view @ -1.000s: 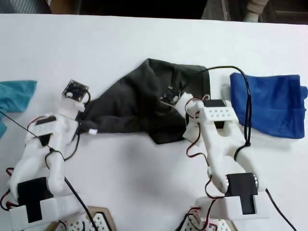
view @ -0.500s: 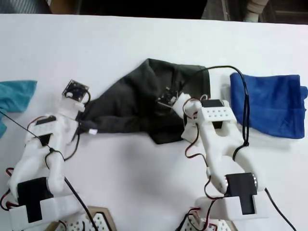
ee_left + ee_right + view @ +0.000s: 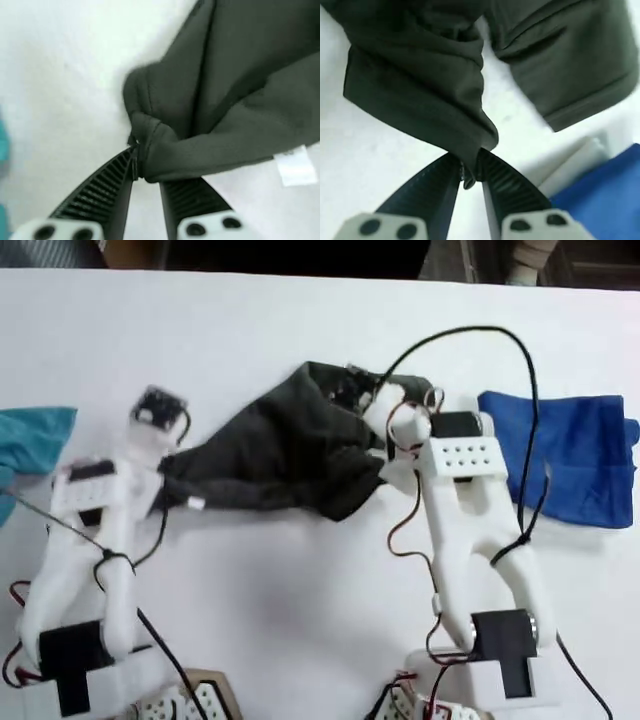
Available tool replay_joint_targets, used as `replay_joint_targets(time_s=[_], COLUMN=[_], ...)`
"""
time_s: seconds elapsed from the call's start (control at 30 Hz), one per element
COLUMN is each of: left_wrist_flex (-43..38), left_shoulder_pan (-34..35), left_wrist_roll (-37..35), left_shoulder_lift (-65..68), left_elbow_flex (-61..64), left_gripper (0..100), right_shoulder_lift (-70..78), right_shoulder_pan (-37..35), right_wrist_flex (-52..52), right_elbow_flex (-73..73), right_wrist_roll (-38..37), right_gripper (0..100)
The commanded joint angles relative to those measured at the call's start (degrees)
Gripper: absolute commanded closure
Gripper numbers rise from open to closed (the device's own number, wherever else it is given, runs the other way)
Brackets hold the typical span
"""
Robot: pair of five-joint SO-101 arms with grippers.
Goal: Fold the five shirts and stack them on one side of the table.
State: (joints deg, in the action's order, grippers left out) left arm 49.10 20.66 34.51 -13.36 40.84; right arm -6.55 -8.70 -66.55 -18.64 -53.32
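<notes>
A dark grey shirt (image 3: pixel 290 445) lies crumpled across the middle of the white table (image 3: pixel 300 580), pulled between both arms. My left gripper (image 3: pixel 145 167) is shut on a bunched edge at the shirt's left end (image 3: pixel 172 488), near a white label (image 3: pixel 295 167). My right gripper (image 3: pixel 470 172) is shut on a fold of the same shirt (image 3: pixel 420 95), at its right side (image 3: pixel 388 458) in the high view, and that part hangs lifted off the table. A folded blue shirt (image 3: pixel 560 455) lies to the right of the right arm.
A teal shirt (image 3: pixel 35 435) lies at the table's left edge. The blue shirt's corner (image 3: pixel 605 200) sits close to my right gripper. A black cable (image 3: pixel 470 335) loops over the right arm. Bare table stretches along the far side and between the arm bases.
The right arm has moved toward the far side, lifting and dragging its fold of the dark shirt. The left arm has shifted slightly the same way, still holding its end.
</notes>
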Motion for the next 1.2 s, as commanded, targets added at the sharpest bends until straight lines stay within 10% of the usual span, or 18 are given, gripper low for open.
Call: replay_joint_targets(time_s=[0.0, 0.7, 1.17], left_wrist_flex=[15.9, 49.0, 52.7], left_shoulder_pan=[-1.5, -2.3, -2.3], left_wrist_roll=[0.5, 6.1, 5.6], left_shoulder_lift=[-7.1, -11.6, -12.6], left_elbow_flex=[-17.4, -69.9, -89.4], left_gripper=[98, 98, 98], right_shoulder_lift=[-6.0, -48.8, -55.4], right_shoulder_pan=[1.8, 3.6, 8.6], right_wrist_flex=[2.2, 7.2, 21.3], right_elbow_flex=[5.0, 11.1, 11.7], right_wrist_roll=[4.7, 3.9, 6.8], right_gripper=[97.7, 97.8, 97.8])
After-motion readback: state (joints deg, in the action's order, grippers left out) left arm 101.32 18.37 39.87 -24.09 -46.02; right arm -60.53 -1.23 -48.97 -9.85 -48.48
